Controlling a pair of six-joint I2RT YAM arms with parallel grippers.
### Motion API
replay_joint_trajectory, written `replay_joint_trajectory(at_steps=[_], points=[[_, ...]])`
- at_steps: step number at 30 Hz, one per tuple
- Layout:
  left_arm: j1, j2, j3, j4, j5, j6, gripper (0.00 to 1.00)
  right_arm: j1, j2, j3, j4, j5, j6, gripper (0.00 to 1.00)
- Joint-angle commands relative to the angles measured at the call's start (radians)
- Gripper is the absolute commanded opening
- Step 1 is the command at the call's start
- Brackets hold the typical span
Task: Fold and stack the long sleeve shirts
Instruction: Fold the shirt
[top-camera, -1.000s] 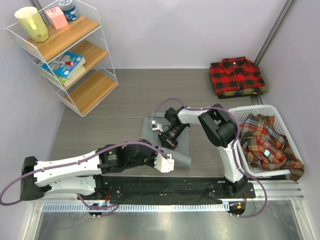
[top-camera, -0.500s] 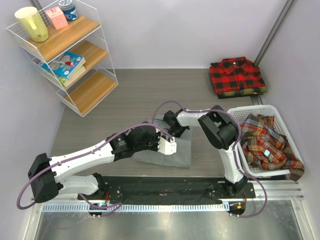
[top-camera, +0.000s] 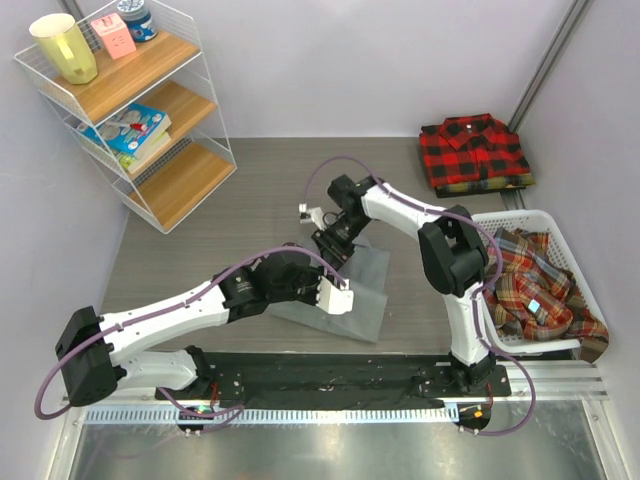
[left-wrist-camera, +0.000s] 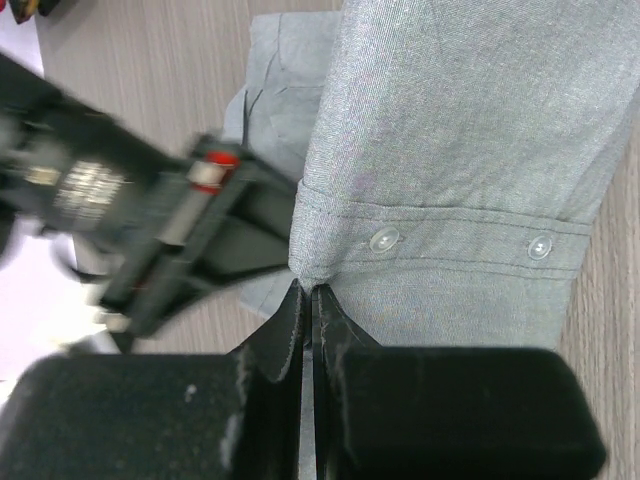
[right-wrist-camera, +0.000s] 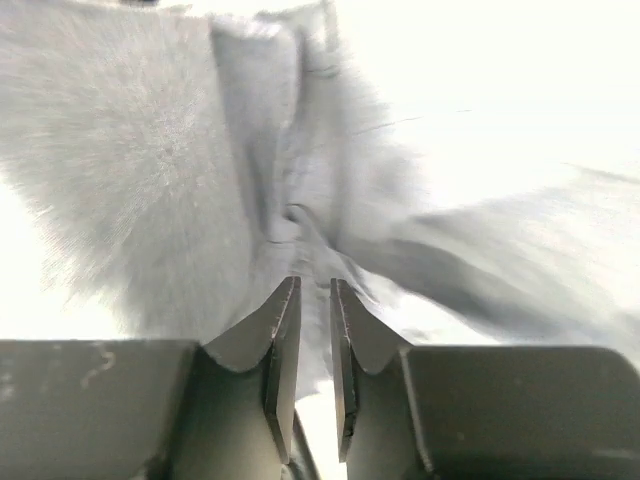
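The plain grey collared cloth shirt lies partly folded on the grey wood-grain table, at its middle and between the two arms. The left gripper is clamped tight on the edge of the shirt's buttoned cuff, at the garment's near-left side. In the left wrist view the sleeve runs straight away from the fingertips, so its long axis lines up with that gripper's reach.

The right gripper comes in from the far side and points down toward the near left. Its jaws stand a narrow slit apart. The right wrist view is blurred, but nothing seems to be pinched between them, and a crease of the grey cloth sits just beyond the tips.

So the shirt lies near of the right gripper and to the right of the left one. Only the left arm has a hold on it, so carrying the sleeve across the body looks like that arm's job.

A folded red-and-black checked shirt rests at the far right. Plaid shirts fill the white basket on the right.
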Motion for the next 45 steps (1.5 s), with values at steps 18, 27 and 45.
replay_joint_trajectory(at_steps=[18,27,45], points=[[0.159,0.241,0.117,0.095,0.183,0.097,0.0,-0.235,0.3,0.432,-0.073,0.168,-0.066,0.25],[0.231,0.48,0.175,0.197,0.253,0.167,0.0,-0.229,0.315,0.39,-0.072,0.119,-0.092,0.22],[0.176,0.386,0.048,0.008,0.324,0.03,0.01,-0.169,0.137,0.104,-0.029,0.028,-0.072,0.18]])
